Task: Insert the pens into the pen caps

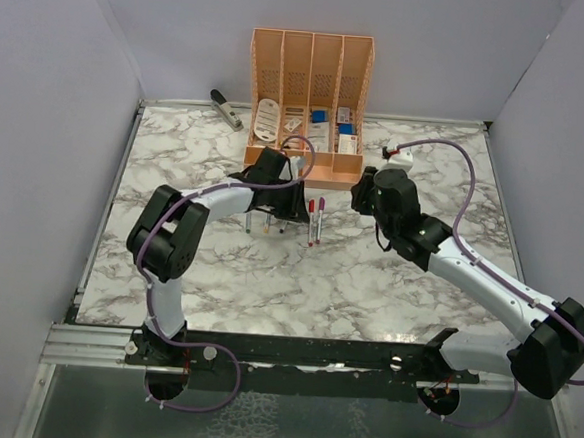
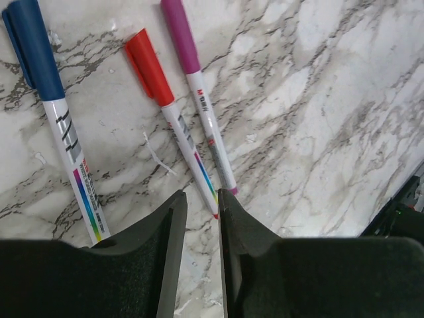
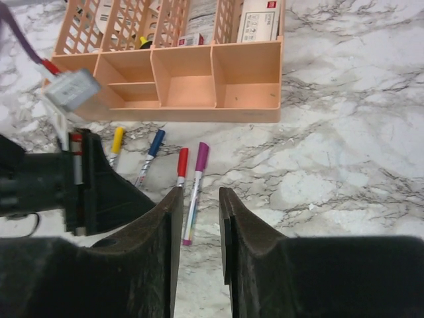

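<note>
Just ahead of left fingers (image 2: 165, 255), capped pens (image 2: 207, 129).

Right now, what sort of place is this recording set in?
Probably a lab test cell rather than a real office: a marble-patterned tabletop boxed in by plain grey panels, with an orange desk organiser and capped pens laid out as props.

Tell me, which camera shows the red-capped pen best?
The left wrist view: the red-capped pen lies close and sharp, with its cap and barrel markings clear. The right wrist view shows it small, its lower end behind a gripper finger. The top view shows only a thin sliver.
</note>
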You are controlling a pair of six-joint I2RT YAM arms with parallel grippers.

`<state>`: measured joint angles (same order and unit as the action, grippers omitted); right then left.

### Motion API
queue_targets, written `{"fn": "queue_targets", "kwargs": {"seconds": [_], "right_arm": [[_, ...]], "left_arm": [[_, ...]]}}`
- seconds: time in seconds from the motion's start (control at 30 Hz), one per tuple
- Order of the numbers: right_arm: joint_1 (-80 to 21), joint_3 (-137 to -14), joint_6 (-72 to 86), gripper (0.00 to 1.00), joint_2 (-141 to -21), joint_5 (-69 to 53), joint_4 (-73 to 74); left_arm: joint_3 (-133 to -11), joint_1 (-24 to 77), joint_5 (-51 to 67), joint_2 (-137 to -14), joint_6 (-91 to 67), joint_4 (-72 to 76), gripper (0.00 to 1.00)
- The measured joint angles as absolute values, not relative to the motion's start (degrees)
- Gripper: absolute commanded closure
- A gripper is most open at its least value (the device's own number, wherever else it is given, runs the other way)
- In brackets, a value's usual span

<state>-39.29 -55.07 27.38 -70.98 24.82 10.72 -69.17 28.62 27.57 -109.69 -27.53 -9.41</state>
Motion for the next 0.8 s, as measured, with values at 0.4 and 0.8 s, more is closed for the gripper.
{"fn": "queue_targets", "kwargs": {"seconds": [0.4,0.8], "right_arm": [[-22.6,-52.0,28.7,0.59,-70.6,23.9,10.8],[1.7,-47.0,29.0,0.55,-67.1,14.0,11.1]], "left_arm": [[-62.4,22.0,23.4,-91.7,-25.8,-6.5,0.01],[-57.8,-3.7,19.3,-85.0,-21.9,-10.7,0.02]]}}
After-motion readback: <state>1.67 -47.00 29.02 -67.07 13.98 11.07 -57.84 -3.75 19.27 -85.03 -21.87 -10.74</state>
